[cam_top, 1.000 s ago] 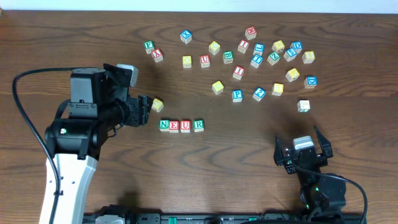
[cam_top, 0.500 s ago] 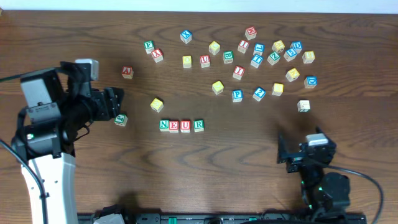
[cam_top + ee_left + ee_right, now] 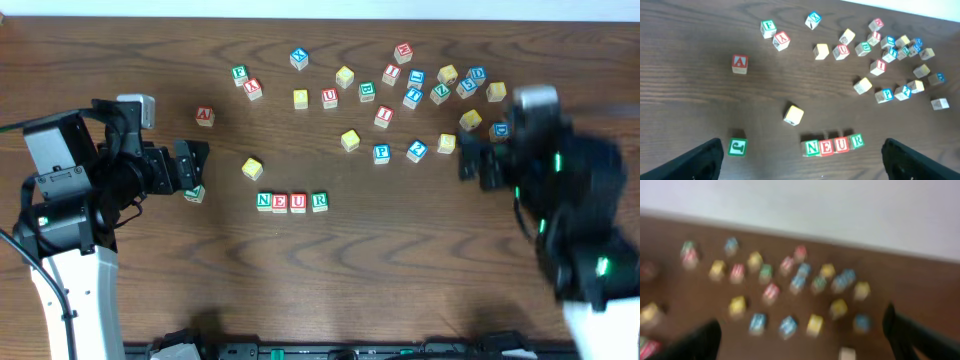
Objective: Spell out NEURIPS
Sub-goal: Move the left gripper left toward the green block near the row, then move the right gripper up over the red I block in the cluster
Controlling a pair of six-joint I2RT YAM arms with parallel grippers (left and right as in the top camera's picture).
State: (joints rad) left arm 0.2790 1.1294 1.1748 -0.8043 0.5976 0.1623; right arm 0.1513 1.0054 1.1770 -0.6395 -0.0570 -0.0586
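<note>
Overhead, four cubes stand in a touching row just left of the frame's centre: green N (image 3: 264, 201), red E (image 3: 281, 203), red U (image 3: 299, 203) and green R (image 3: 319, 201), reading NEUR. The red I (image 3: 384, 115) and blue P (image 3: 381, 153) lie apart from the row, up and to the right, among the scattered cubes in the upper middle of the wooden table (image 3: 400, 280). A lone yellow cube (image 3: 252, 168) sits just above and left of the N; its letter cannot be read.

The left gripper (image 3: 193, 166) hangs at the left of the frame, well left of the row, jaws spread and holding nothing. A green cube (image 3: 194, 193) lies on the table just under its lower finger, and a red A cube (image 3: 204, 116) rests above it. From the left wrist camera its fingers (image 3: 700, 161) stand at the two bottom corners with bare table and the row between them.

The right gripper (image 3: 478, 160) is motion-blurred at the right, beside the scattered cubes. The right wrist view is blurred too, but its fingers (image 3: 695, 342) sit wide apart with nothing between them.
</note>
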